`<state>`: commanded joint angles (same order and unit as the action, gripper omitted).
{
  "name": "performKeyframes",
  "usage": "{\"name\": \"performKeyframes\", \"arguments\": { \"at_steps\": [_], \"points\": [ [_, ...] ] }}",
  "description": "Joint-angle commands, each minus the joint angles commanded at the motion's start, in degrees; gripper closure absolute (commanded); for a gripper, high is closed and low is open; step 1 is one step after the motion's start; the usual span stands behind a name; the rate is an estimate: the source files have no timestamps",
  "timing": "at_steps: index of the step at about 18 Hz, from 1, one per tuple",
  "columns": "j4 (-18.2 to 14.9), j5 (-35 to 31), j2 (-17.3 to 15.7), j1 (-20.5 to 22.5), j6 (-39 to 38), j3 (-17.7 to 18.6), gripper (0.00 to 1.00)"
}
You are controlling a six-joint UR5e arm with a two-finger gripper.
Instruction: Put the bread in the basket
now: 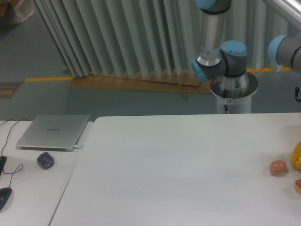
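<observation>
We see the bread (298, 186) cut off at the right edge of the table (178, 169), toward its near corner, just beside the pinkish egg-like ball (278, 167) and below the yellow thing (297, 157). Our gripper is out of frame, so we cannot tell whether its fingers are apart or together; the basket is not visible either. To approach well, we judge we should come down over the bread alone, clear of both neighbours.
</observation>
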<state>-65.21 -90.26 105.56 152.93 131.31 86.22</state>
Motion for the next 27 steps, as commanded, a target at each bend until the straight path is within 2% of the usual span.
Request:
{"name": "performKeyframes", "arguments": {
  "at_steps": [6, 14, 21, 27],
  "points": [
    [-0.61, -0.96, 1.31, -0.09, -1.92, -0.35, 0.00],
    [-1.84, -4.66, 2.02, 0.53, -21.08, 0.44, 0.00],
    [-1.76, -6.24, 2.72, 0.01, -23.81, 2.72, 0.00],
    [-1.41, -5.62, 4.22, -0.97, -23.82, 1.23, 0.00]
  ]
}}
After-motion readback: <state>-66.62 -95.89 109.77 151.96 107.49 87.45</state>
